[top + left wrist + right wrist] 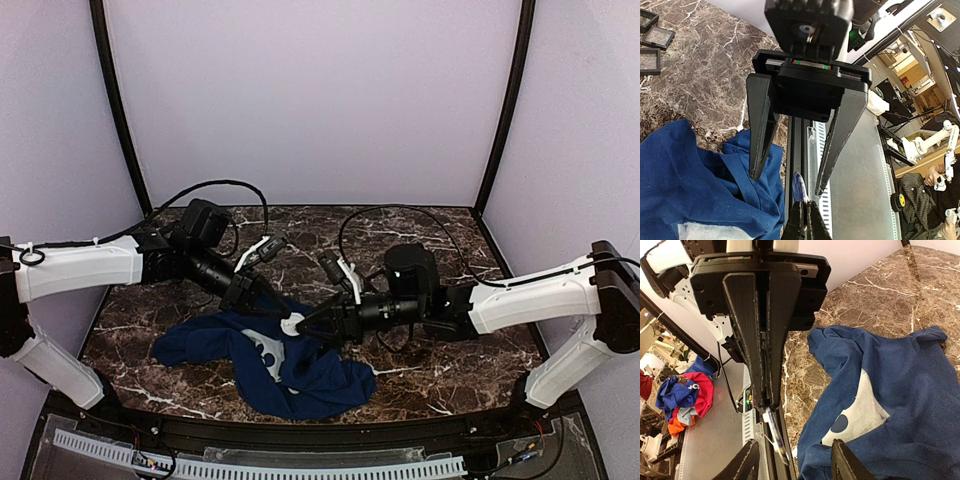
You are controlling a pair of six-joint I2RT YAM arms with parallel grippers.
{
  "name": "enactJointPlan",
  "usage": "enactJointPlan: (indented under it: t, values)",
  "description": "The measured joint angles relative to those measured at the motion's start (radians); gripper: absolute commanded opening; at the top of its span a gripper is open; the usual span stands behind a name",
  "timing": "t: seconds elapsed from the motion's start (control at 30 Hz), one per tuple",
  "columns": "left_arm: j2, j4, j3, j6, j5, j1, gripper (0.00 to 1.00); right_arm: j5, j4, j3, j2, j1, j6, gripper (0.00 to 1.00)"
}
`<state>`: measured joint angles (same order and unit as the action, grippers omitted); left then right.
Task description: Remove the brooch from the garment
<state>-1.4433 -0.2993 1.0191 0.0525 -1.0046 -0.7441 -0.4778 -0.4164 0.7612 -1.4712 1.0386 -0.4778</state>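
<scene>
The left wrist view shows the left jaws shut on the brooch [799, 186], low in the middle, just beside the shirt [685, 175] and not touching it. The right jaws stand wide on both sides of it. Only this view shows black trays [651, 59], upper left. Only the right wrist view shows a clothes pile [682, 395], lower left. The counter [450, 300] is brown marble. The walls [320, 100] are pale.
</scene>
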Motion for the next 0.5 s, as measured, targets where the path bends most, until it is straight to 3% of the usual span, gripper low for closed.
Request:
enactJointPlan:
  t: [0.5]
  values:
    - [-0.005,0.002,0.000,0.004,-0.014,0.000,0.01,-0.019,-0.010,0.017,-0.026,0.000,0.003,0.38]
